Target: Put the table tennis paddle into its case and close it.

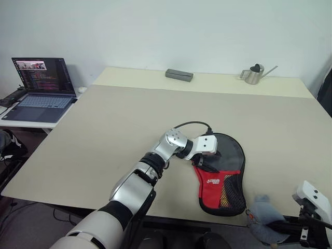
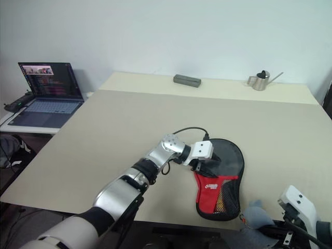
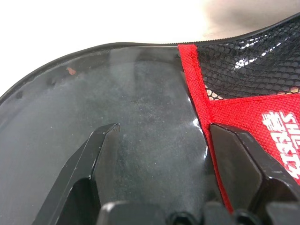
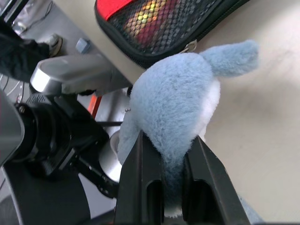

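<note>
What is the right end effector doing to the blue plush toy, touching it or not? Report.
Touching. In the right wrist view both black fingers of the right end effector press into the blue plush toy, pinching its fur between them.

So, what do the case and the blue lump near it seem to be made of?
Case: woven fabric, red below, with black open mesh over a pocket; the weave and holes show in the left wrist view. Its dark upper panel looks smooth and slightly glossy, perhaps plastic film. Lump: soft plush, pale blue, with fuzzy pile, squeezed in the right tool.
</note>
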Tool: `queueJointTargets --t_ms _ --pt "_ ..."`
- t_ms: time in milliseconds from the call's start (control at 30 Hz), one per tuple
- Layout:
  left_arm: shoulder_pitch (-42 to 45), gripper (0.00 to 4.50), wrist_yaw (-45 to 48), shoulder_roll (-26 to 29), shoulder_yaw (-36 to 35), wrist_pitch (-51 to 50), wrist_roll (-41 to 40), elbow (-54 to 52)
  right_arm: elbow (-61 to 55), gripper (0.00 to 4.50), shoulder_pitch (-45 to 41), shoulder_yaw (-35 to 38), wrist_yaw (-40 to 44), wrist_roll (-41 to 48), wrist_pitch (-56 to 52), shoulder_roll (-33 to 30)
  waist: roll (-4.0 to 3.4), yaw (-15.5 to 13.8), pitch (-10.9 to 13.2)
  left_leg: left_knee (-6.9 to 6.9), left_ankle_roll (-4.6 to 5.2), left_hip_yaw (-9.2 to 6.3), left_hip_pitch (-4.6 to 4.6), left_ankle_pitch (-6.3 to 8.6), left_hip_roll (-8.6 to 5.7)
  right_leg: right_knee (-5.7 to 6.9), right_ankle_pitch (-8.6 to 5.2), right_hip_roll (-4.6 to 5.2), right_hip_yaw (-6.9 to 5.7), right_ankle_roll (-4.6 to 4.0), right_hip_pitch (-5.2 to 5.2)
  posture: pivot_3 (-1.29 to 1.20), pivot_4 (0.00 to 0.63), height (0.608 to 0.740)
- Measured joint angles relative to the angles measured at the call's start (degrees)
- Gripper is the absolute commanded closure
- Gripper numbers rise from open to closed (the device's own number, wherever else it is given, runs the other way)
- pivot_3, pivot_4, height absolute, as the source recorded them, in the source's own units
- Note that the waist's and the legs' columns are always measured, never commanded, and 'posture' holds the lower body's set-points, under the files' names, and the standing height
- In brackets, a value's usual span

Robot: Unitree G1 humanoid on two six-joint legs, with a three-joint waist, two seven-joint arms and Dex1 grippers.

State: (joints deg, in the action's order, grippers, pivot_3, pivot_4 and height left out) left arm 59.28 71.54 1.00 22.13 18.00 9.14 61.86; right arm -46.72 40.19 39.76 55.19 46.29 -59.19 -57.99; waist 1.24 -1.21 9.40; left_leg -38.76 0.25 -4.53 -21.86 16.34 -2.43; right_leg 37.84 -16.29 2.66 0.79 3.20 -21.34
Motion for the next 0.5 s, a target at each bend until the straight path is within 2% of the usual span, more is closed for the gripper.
queueJointTargets --t_ms 267,500 --pt "0.0 1.18 -0.2 -0.3 0.0 0.0 0.1 0.0 -2.5 4.46 3.1 3.1 4.6 0.0 1.7 0.0 0.08 -0.1 0.0 0.03 0.0 -0.01 -0.02 0.0 0.0 -0.06 0.0 0.01 -0.01 0.02 0.0 0.0 0.15 0.74" --pt "0.0 1.18 -0.6 -0.7 0.0 0.0 0.2 0.1 -5.2 4.46 2.8 1.5 4.3 0.0 2.4 0.1 0.13 -0.2 0.1 0.03 -0.01 -0.02 -0.04 0.0 0.0 -0.09 0.0 0.06 -0.03 0.02 0.01 0.0 0.15 0.74"
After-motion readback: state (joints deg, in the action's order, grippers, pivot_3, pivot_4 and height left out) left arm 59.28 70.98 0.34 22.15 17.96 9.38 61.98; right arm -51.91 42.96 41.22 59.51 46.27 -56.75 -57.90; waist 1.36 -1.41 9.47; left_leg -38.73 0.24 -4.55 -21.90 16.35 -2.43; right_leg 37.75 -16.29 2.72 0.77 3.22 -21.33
